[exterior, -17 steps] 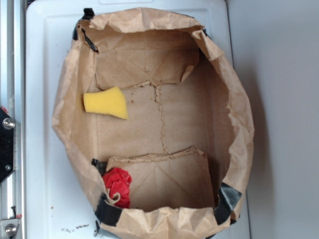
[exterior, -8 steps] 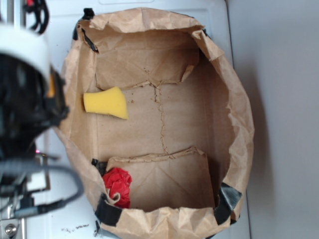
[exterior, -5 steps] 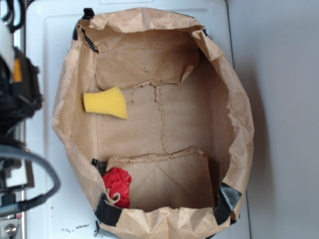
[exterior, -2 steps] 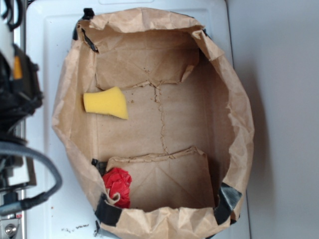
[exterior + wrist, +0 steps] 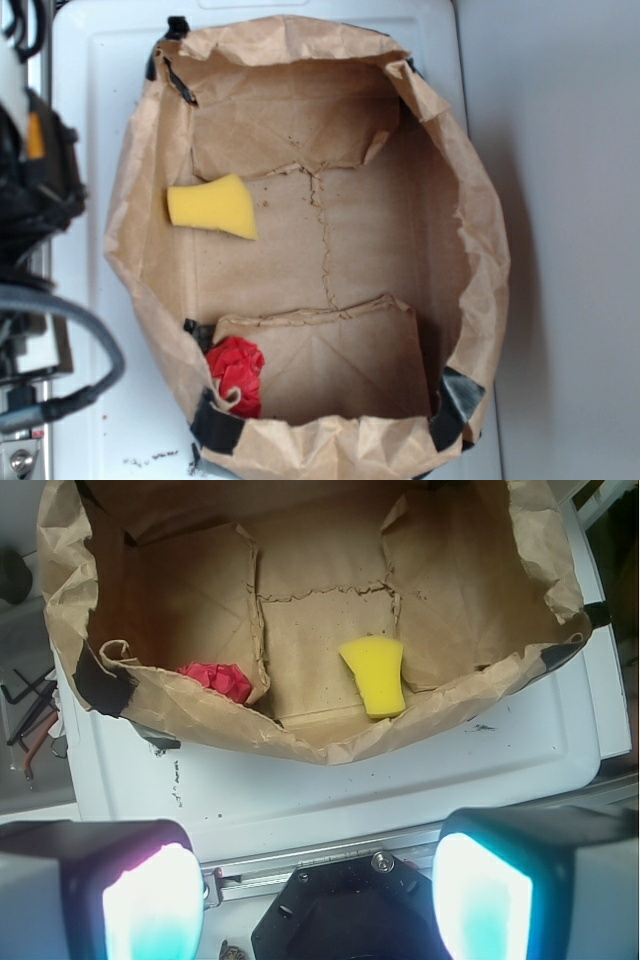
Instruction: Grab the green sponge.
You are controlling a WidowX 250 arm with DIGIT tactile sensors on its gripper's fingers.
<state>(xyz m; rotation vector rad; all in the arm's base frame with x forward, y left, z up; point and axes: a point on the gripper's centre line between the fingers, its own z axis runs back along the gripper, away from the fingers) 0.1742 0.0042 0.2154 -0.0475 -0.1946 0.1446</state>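
White tray (image 5: 100,400) underneath everything, flat, scattered dark crumbs near its lower edge in the exterior view; pale grey surface (image 5: 570,250) to its right; on the tray a wide brown paper bag (image 5: 480,250), mouth folded open and rolled down, walls crumpled, patches of black tape (image 5: 455,395) at its corners; bag floor creased, with two folded flaps, one at each end; robot arm (image 5: 35,190) at the left edge of the exterior view, dark, blurred, outside the bag and over the tray's left margin, a grey cable (image 5: 95,340) looping below it; gripper (image 5: 318,880) seen from the wrist camera, its two fingers (image 5: 150,905) at the bottom corners of that view, set wide apart with nothing between them, so the hand is open and empty; it hangs outside the bag, over the tray edge and a metal rail (image 5: 300,875); green sponge (image 5: 212,207), in fact yellow foam, wedge-shaped with one curved edge, lying flat on the bag floor near the bag's left wall in the exterior view, just beside the upper flap, untouched; in the wrist view the same sponge (image 5: 374,675) sits close behind the near bag wall, well apart from the fingers; red crumpled wad (image 5: 237,372) at the bag's lower left corner, tucked beside the lower flap, well apart from the sponge.
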